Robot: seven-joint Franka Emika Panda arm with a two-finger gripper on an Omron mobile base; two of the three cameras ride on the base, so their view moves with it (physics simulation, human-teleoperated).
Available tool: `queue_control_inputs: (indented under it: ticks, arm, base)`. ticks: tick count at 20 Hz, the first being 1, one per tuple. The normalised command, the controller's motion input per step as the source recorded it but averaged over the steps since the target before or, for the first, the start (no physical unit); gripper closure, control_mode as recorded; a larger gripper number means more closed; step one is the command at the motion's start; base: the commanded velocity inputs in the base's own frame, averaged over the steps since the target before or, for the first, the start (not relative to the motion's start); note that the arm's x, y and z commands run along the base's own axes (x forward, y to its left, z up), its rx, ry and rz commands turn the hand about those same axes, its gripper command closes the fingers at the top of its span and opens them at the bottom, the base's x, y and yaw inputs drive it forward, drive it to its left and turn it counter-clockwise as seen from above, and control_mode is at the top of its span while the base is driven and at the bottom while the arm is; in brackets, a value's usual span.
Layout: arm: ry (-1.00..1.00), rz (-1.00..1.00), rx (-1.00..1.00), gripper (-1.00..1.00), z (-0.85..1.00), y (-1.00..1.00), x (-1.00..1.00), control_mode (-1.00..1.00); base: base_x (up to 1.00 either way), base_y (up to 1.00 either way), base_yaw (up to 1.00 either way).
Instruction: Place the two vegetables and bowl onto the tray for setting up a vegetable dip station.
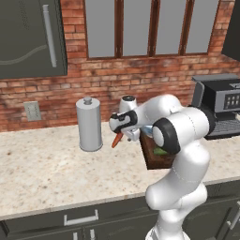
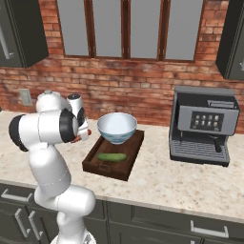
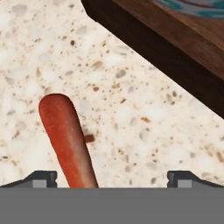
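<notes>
The orange-red carrot [image 3: 65, 140] lies on the speckled counter just left of the tray [image 2: 108, 170], and it also shows under the hand [image 1: 116, 139]. My gripper [image 3: 112, 179] hangs over it, open, with the carrot between the finger tips and close to the left one. The dark green cucumber [image 2: 112, 157] lies in the tray's near half. Behind it, the wide bowl [image 2: 116, 126] sits on the tray's far half. In the hand view the tray's dark wooden wall [image 3: 175, 52] runs across the upper right.
A tall grey canister [image 1: 89, 124] stands on the counter left of the gripper. A coffee machine [image 2: 204, 125] stands right of the tray. The brick wall and windows close off the back.
</notes>
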Motion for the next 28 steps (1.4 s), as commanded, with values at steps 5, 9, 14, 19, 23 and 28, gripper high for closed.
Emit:
queue_control_inputs:
  ticks: [5,9,14,19,23,28]
  arm:
    - [0.03,0.0,0.0,-1.0,-0.12,0.02,0.17,-1.0]
    - [0.02,0.0,0.0,-1.0,-0.13,0.03,0.15,-1.0]
    - [0.01,0.0,0.0,-1.0,-0.13,0.06,0.13,-1.0]
    - [0.01,-0.01,0.0,-1.0,-0.15,0.07,0.11,-1.0]
    - [0.01,0.0,0.0,-1.0,-0.14,0.04,0.1,-1.0]
    - [0.01,-0.01,0.0,-1.0,-0.15,0.02,0.08,-1.0]
  base:
    - [0.0,0.0,0.0]
    - [0.0,0.0,0.0]
    - [0.0,0.0,0.0]
    - [0.0,0.0,0.0]
    - [0.0,0.0,0.0]
    - [0.0,0.0,0.0]
